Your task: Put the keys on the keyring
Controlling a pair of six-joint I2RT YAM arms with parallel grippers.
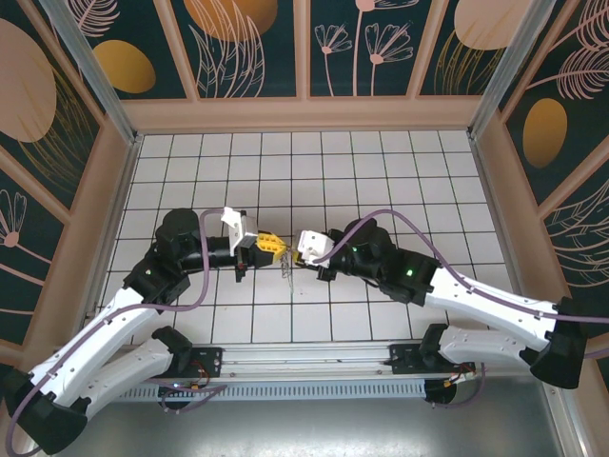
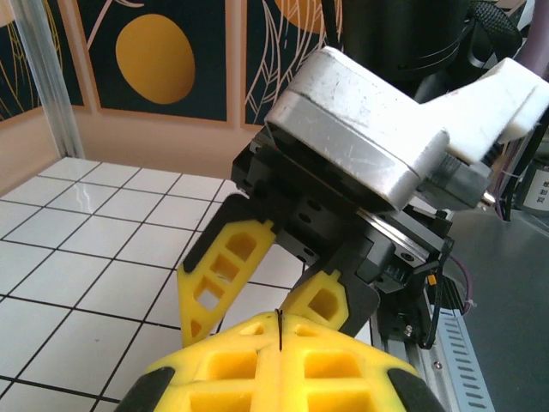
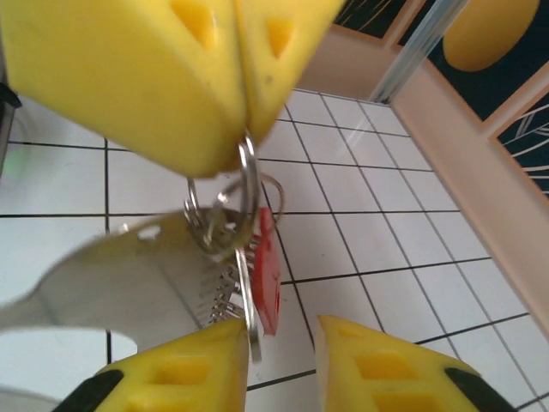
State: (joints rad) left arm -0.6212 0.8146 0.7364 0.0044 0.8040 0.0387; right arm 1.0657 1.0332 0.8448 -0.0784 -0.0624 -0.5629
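Left claw (image 2: 279,333) is closed, its two yellow fingers pressed flat together with a thin dark sliver of metal caught in the seam at the tips. From the right wrist view the same closed fingertips pinch the top of the keyring (image 3: 248,176), a thin silvery loop that hangs straight down from the grip.

The keys (image 3: 214,287) dangle in a bunch off the loop, off the table (image 1: 381,171) and in the air between the two claws. There are several slim silvery blades with toothed edges, plus one larger blurred silvery blade sticking out to the left. The red piece (image 3: 268,270) hangs on the right side of the bunch, touching the keys. A second smaller ring sits behind the main loop; how it links up cannot be told.

Right claw (image 3: 283,339) is open, yellow fingers spread apart and gripping nothing. A thin key hanging below the keyring loop reaches down just beside the inner edge of its left-hand finger in the wrist view; contact cannot be told.

In the top view the claws meet tip to tip over the middle of the white tiled table, with the key bunch showing as a small dark cluster just below the meeting point. Both arms reach inward from the near edge, purple cables looping along them.
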